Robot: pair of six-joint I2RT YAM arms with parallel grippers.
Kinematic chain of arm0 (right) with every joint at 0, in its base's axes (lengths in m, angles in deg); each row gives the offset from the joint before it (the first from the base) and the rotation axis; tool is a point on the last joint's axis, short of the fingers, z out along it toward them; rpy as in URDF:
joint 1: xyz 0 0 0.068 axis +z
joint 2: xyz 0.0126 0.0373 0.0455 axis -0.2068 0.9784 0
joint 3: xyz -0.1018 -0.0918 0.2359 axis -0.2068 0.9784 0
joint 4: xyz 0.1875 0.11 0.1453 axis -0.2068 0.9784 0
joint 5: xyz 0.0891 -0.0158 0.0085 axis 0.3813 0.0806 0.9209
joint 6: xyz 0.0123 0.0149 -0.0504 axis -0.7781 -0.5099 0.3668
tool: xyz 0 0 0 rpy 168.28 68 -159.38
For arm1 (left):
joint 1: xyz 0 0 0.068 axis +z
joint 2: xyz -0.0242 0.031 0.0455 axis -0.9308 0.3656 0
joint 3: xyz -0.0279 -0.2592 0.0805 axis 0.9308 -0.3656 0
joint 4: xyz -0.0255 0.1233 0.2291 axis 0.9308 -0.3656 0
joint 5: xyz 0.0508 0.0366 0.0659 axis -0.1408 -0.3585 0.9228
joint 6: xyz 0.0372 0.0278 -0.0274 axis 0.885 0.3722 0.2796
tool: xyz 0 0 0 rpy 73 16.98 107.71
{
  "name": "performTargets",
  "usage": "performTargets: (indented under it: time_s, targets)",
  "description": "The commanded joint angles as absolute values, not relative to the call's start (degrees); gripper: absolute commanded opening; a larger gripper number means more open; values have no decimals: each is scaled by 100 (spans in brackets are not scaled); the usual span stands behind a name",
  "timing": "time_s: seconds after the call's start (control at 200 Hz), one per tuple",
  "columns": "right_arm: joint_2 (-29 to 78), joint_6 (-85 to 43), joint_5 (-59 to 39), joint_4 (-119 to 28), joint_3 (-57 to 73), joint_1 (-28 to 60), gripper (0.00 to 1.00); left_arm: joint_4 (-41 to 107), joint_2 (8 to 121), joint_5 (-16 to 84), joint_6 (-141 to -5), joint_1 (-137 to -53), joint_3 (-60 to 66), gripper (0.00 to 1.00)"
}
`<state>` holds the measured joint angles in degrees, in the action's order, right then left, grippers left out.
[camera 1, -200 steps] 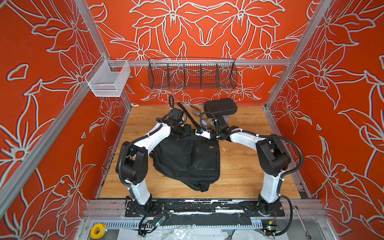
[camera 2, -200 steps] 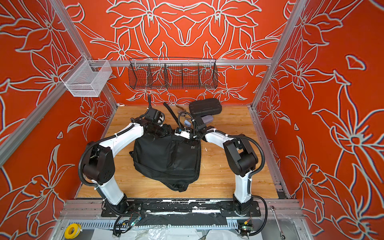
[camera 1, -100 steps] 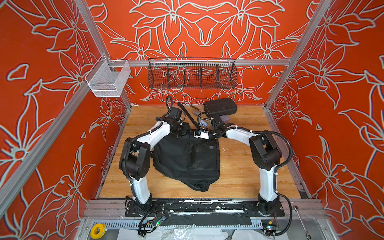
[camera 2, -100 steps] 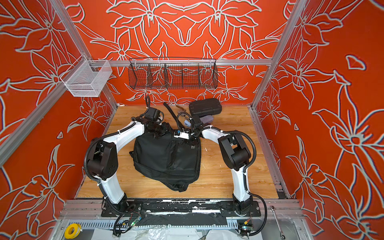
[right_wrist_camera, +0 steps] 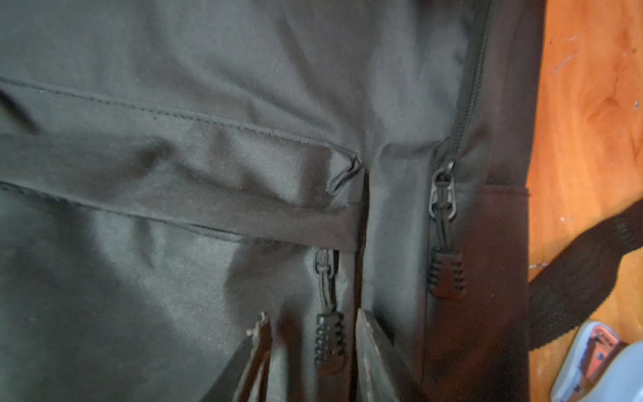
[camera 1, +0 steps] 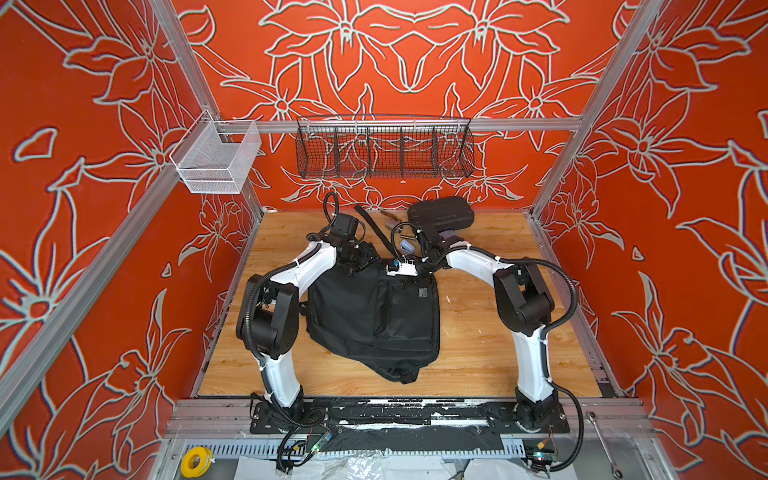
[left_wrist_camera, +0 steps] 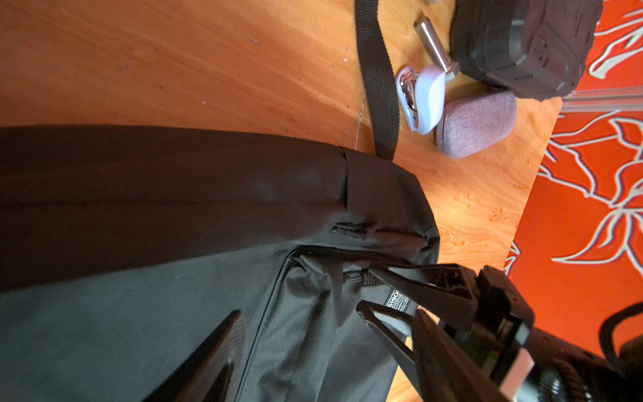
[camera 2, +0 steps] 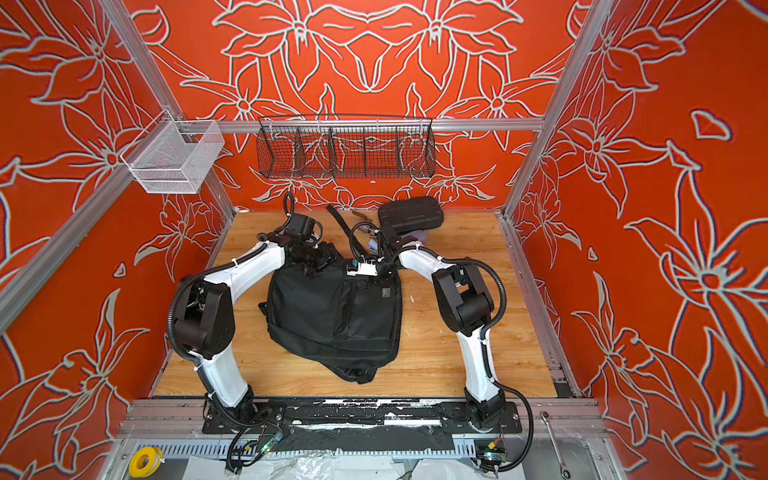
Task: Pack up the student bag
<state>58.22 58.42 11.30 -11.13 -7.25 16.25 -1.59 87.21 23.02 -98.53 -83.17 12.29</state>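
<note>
The student bag point(camera 1: 374, 320) point(camera 2: 332, 316) lies flat in the middle of the wooden floor, a soft black backpack with its top edge toward the back. My left gripper point(left_wrist_camera: 320, 348) is open, its fingers set wide over the bag's front fabric near the top. My right gripper point(right_wrist_camera: 315, 334) point(camera 1: 415, 277) is also open, hovering by the small label patch point(left_wrist_camera: 398, 299). The front pocket's zipper pull point(right_wrist_camera: 328, 337) lies between its fingers with a gap on each side. A second zipper pull point(right_wrist_camera: 445, 275) on the main zip lies beside it.
Behind the bag lie a rigid black ribbed case point(camera 1: 440, 212), a grey fabric pouch point(left_wrist_camera: 476, 121), a pale blue stapler-like thing point(left_wrist_camera: 422, 99) and a metal cylinder point(left_wrist_camera: 435, 45). A bag strap point(left_wrist_camera: 377, 80) stretches toward them. A black wire basket point(camera 1: 384, 151) and a white one point(camera 1: 216, 160) hang above.
The right arm's elbow has drawn a little inward. Both grippers have stayed at the bag's top edge, and the bag has not moved.
</note>
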Motion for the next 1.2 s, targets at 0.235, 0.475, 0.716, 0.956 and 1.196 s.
performTargets:
  time_s: [0.235,0.475,0.716,0.956,1.196]
  targets:
    - [5918,5970,879,-1228,-623,1701,13,-154,8960,2086,-10089,-8297,1360,76]
    - [5392,5931,945,-1743,-64,1838,0,-79,9216,1919,-10254,-8443,1453,77]
    - [4663,5756,1264,-2666,815,1943,0,-209,9784,1916,-10151,-8617,1933,77]
    - [4829,5548,1116,-2346,482,2214,0,-119,10320,1927,-10137,-8686,2250,74]
    - [5007,5263,867,-2151,211,2474,0,-339,10615,2371,-10178,-8692,2374,66]
